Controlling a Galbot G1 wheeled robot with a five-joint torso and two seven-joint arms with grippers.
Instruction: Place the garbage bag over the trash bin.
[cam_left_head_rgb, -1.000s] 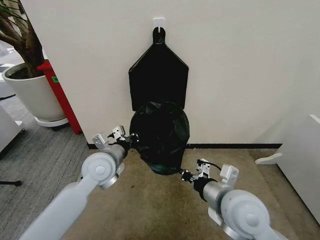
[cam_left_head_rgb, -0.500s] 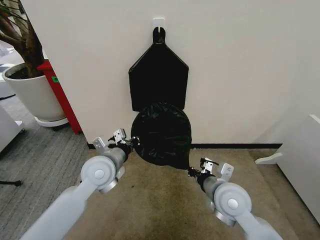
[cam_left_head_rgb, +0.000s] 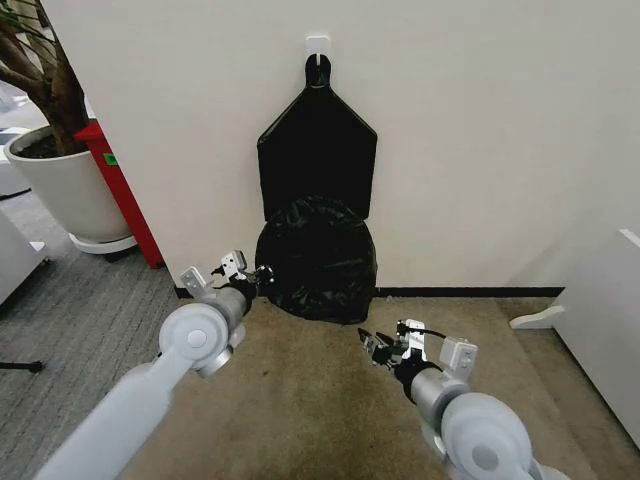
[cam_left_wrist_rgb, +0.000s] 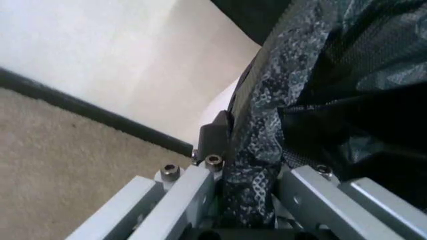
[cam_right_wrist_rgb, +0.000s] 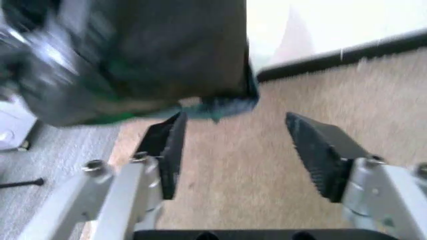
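Left gripper (cam_left_head_rgb: 258, 274) pinches the garbage bag (cam_left_head_rgb: 316, 260) at its left edge; the bag apparently covers the bin. Right gripper (cam_left_head_rgb: 377, 346), fingers spread, sits near its lower right.

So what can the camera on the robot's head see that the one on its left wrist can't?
Head view alone: the whole flat black bundle hanging from a wall hook, the plant pot, and the right gripper, open and clear of the garbage bag. Left wrist view alone: up close, the left gripper pinching the bag's crinkly film between its fingers. Both share the bag, the wall, its dark baseboard and the carpet.
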